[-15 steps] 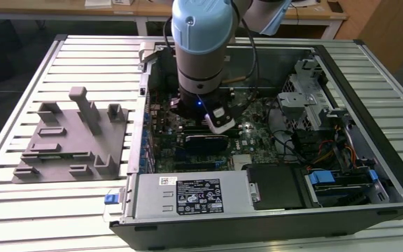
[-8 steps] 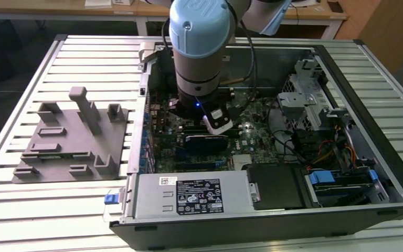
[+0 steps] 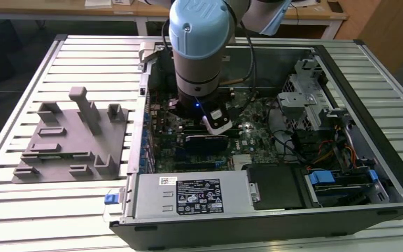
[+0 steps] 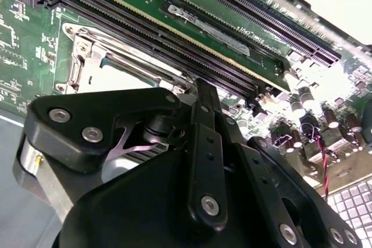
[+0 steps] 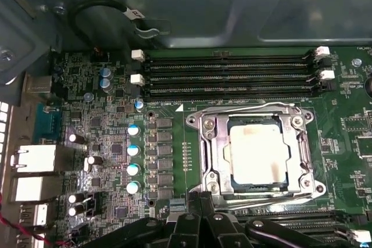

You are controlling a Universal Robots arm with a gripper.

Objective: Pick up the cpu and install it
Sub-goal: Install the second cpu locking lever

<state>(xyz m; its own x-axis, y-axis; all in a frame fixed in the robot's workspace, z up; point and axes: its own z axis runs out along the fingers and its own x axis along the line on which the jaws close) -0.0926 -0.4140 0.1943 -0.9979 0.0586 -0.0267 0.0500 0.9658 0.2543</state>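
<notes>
Already the cpu (image 5: 258, 156) is lying flat inside the square metal-framed socket (image 5: 210, 155) on the green motherboard (image 5: 168, 143), its pale silvery top facing up and the frame sitting around all four of its edges, as the first wrist view is showing. Just beside the socket, four dark memory slots (image 5: 229, 74) are running in parallel rows with white latches at their ends, and a row of small blue-topped capacitors (image 5: 133, 158) is standing on the socket's other side. The gripper (image 5: 195, 201) is hanging close over the board at the socket's edge with its black fingers (image 5: 204, 213) drawn together and nothing between them; it is not touching the chip. In the second wrist view the gripper's black linkage (image 4: 203, 161) is crowding the foreground, with a corner of the socket frame (image 4: 87, 56) peeking past it. In the exterior view the arm (image 3: 198, 47) is reaching straight down into the open computer case (image 3: 369, 131), while a gray slotted fixture (image 3: 72, 139) is sitting on the ribbed table (image 3: 19, 205) at the exterior view's left, well apart from the arm.
</notes>
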